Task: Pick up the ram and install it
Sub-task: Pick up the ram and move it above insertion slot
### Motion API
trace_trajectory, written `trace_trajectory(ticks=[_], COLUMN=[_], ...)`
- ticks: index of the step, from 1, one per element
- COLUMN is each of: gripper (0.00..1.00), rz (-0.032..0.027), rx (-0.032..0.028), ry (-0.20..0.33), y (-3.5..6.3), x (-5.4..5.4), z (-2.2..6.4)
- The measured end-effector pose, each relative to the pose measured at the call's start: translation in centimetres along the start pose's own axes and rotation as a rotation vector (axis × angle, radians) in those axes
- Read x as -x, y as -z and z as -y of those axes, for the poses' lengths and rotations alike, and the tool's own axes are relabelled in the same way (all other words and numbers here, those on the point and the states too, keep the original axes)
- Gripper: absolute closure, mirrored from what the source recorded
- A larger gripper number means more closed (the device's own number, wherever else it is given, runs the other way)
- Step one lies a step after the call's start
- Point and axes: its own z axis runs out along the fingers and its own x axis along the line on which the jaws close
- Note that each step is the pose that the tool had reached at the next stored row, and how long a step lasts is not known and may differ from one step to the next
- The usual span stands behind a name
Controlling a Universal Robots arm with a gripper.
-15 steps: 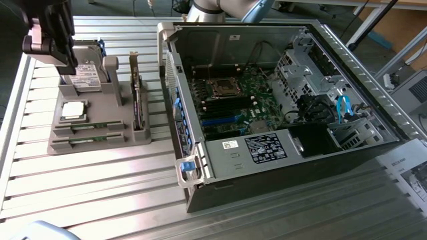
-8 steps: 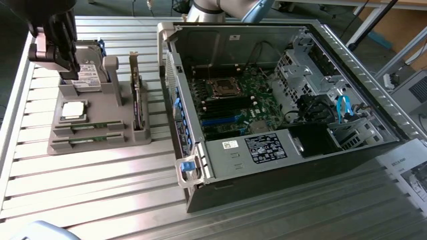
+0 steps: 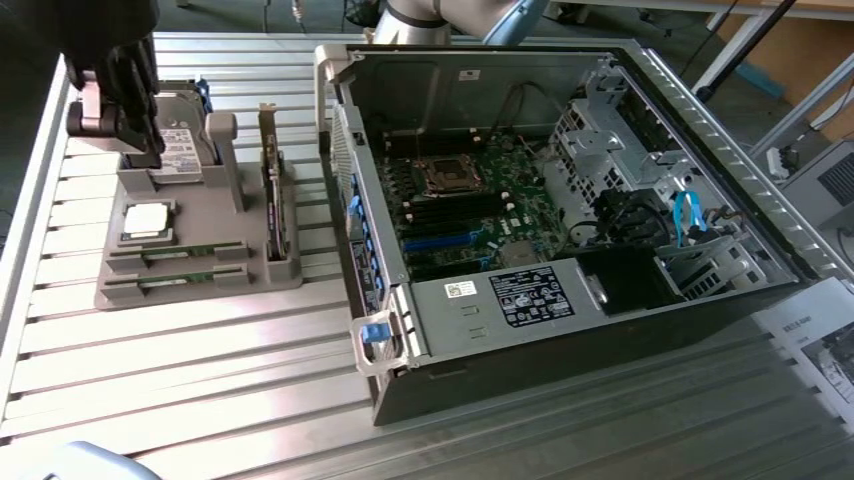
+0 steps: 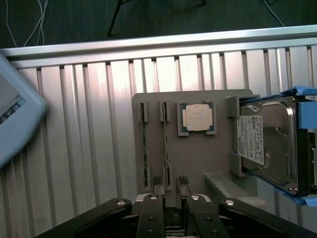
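Two green ram sticks stand on edge in slots of a grey holder [image 3: 187, 300]; in the exterior view they are the ram stick [image 3: 176, 254] and its twin [image 3: 168, 289]. From the wrist they run side by side as one ram stick [image 4: 165, 144] and the other ram stick [image 4: 143, 148]. My gripper [image 3: 134, 140] hangs above the holder's ram side, over the end of a ram stick. In the wrist view the gripper [image 4: 170, 183] is open, empty, and one ram's end lies roughly between its fingertips [image 4: 157, 182].
The holder also carries a square silver processor [image 4: 198, 118], the hard drive [image 4: 262, 144] in a blue frame, and a dark expansion card [image 3: 276, 200]. On the exterior view's right, the open computer case [image 3: 387, 380] shows its motherboard [image 3: 467, 200]. A pale grey-blue device [image 4: 15, 114] sits beside the slatted table [image 3: 200, 380].
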Motion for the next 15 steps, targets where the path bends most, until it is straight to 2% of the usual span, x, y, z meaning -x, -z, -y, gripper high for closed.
trace_trajectory(ticks=[15], gripper=[0.76], rz=[0.0007], rx=[-0.0076], ry=[0.0], y=[-1.99], x=[-0.1], z=[0.08])
